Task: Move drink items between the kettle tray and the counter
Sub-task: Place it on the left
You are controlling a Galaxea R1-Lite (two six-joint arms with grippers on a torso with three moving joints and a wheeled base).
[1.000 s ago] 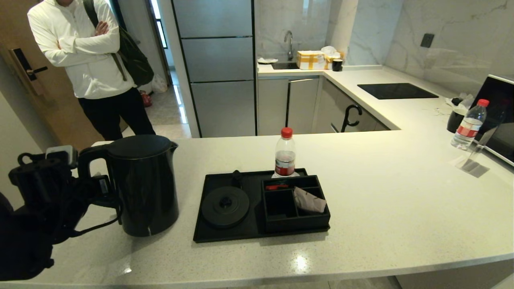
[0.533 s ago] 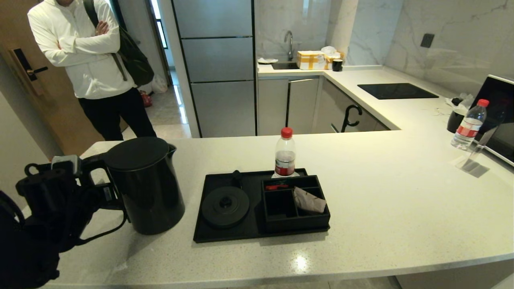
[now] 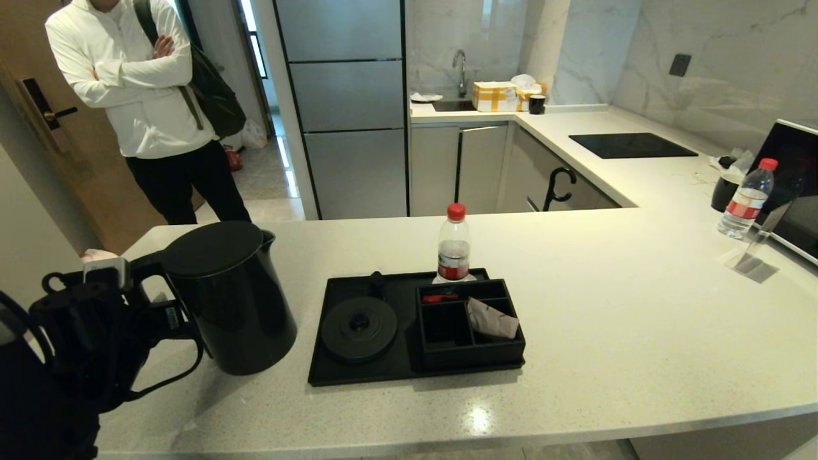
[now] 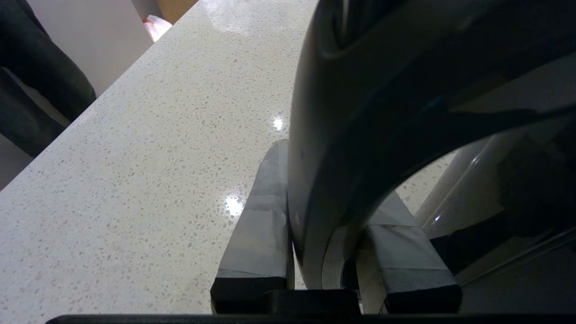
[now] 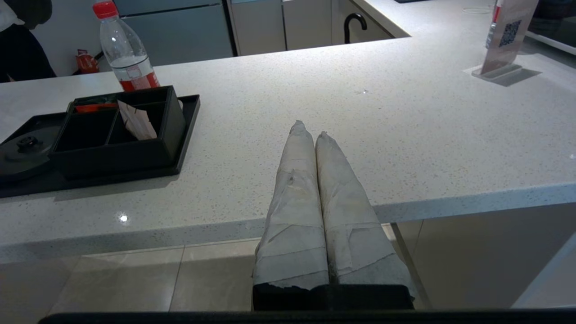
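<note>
The matte-black kettle stands tilted at the left of the pale counter, just left of the black tray. My left gripper is shut on its loop handle, one taped finger on each side. I cannot tell whether its bottom touches the counter. On the tray, the round kettle base is bare and the organiser box holds the beige sachet, upright in its right compartment. My right gripper is shut and empty at the counter's front edge, right of the tray.
A red-capped bottle stands at the tray's far edge. At the far right are a second bottle, a black cup, a clear sign holder and a microwave. A person stands beyond the counter's left end.
My left gripper has moved down a little and tipped the kettle. The tray, sachet and bottle have not moved.
</note>
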